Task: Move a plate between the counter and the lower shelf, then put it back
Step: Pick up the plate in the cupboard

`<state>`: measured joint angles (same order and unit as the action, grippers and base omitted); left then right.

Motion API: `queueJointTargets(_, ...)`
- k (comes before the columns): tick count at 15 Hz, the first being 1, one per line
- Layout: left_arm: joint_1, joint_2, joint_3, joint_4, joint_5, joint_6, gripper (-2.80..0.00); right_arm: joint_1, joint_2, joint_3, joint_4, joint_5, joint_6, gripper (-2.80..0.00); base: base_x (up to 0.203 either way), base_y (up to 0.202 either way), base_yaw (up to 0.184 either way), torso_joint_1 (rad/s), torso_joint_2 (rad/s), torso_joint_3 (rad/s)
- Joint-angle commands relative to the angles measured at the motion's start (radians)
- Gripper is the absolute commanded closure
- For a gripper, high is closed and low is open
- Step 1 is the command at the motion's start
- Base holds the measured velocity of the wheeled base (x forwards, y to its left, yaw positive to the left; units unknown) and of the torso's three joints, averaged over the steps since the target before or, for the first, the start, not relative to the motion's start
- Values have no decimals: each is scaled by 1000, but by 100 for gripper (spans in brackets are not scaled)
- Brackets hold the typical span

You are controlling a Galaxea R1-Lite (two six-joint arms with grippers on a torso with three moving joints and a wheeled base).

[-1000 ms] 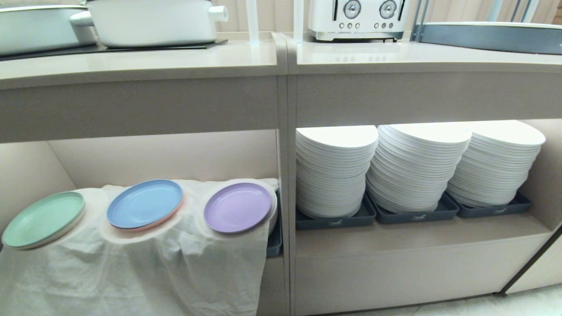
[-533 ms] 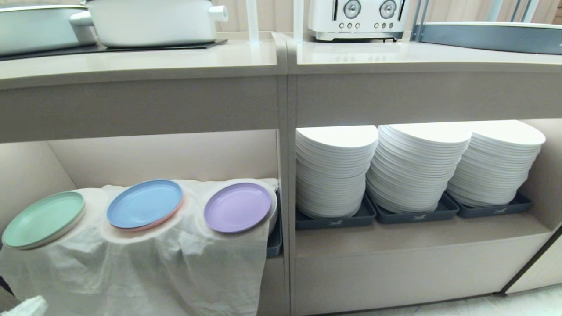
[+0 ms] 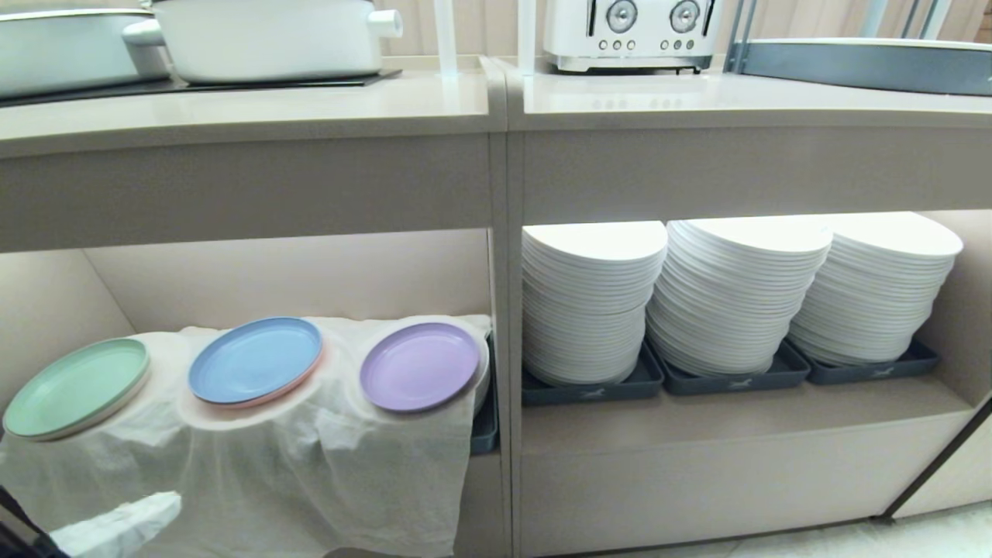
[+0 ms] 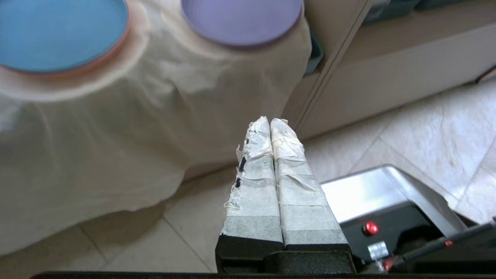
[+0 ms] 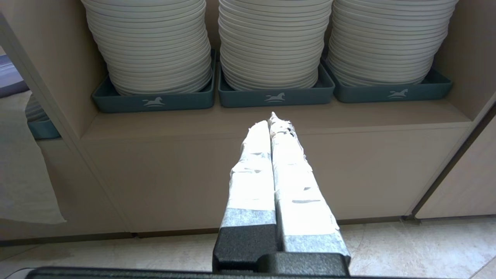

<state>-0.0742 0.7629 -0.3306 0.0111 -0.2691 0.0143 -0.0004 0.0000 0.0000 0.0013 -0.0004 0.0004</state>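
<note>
— Head view first: where was the plate [image 3: 419, 366]?
— It lay flat on the white cloth [image 3: 256, 465] at the right end of the lower shelf [image 3: 294, 279], beside the blue plate [image 3: 256, 359] and the green plate [image 3: 76, 386]; the counter [image 3: 248, 108] above carried a white pot [image 3: 271, 35].
— And the containers?
— Three dark trays [image 5: 275, 95] in the neighbouring compartment each held a tall stack of white plates [image 3: 593, 298].
— The grippers?
— The left gripper [image 4: 270, 123] hung low before the cloth, fingers pressed together, holding nothing. The right gripper [image 5: 271, 122] pointed at the trays, likewise closed and empty.
</note>
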Motion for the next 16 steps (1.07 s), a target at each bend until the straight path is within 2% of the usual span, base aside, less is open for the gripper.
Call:
queueJointTargets(1, -4, 164, -9, 1, -3, 0, 0, 0, 0, 0, 0, -1, 0, 0, 0, 0, 0, 0, 0, 0)
queueJointTargets(4, -8, 331, -20, -14, -5, 1, 0, 0, 0, 0, 0, -1, 0, 0, 0, 0, 0, 0, 0, 0)
queueJointTargets(7, -21, 538, -23, -195, 0, -43, 0, -1, 0, 0, 0, 0, 0, 0, 0, 0, 0, 0, 0, 0)
queueJointTargets(10, -81, 709, -32, -377, 38, -139, 0, 0, 0, 0, 0, 0, 0, 0, 0, 0, 0, 0, 0, 0)
queueJointTargets(13, -147, 819, -80, -439, 106, -272, 0, 0, 0, 0, 0, 0, 0, 0, 0, 0, 0, 0, 0, 0)
queueJointTargets(16, -183, 911, -142, -448, 204, -367, 0, 0, 0, 0, 0, 0, 0, 0, 0, 0, 0, 0, 0, 0)
